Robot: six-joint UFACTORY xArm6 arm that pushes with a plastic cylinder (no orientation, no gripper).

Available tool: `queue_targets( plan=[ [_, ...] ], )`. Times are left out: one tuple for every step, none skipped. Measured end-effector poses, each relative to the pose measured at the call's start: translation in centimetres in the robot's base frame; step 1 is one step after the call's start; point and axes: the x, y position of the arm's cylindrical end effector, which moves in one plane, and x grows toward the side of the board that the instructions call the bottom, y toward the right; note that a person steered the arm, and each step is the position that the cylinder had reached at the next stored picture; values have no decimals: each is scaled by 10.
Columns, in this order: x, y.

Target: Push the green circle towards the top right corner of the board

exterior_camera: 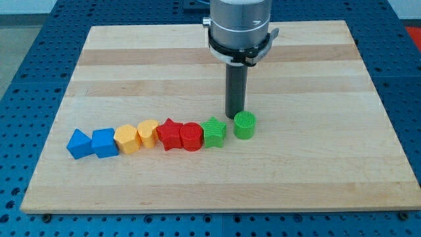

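Note:
The green circle (245, 125) stands on the wooden board (316, 79) a little right of the middle, at the right end of a row of blocks. My tip (235, 116) rests on the board just up and to the left of the green circle, very close to it or touching it. The green star (214, 131) sits just left of the circle, a small gap between them. The rod rises straight up from the tip to the arm's grey flange (239, 29) at the view's top.
A row of blocks runs left from the green star: red circle (191, 137), red star (170, 134), yellow heart (147, 132), orange hexagon (126, 139), blue cube (104, 142), blue triangle-like block (79, 144). The board's edges border a blue table.

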Motion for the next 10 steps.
queue_targets(
  plan=[
    [-1,1],
    [-36,12],
    [-34,87],
    [36,126],
    [94,94],
    [87,27],
    [45,9],
    [2,42],
    [-21,48],
    [-5,3]
  ],
)
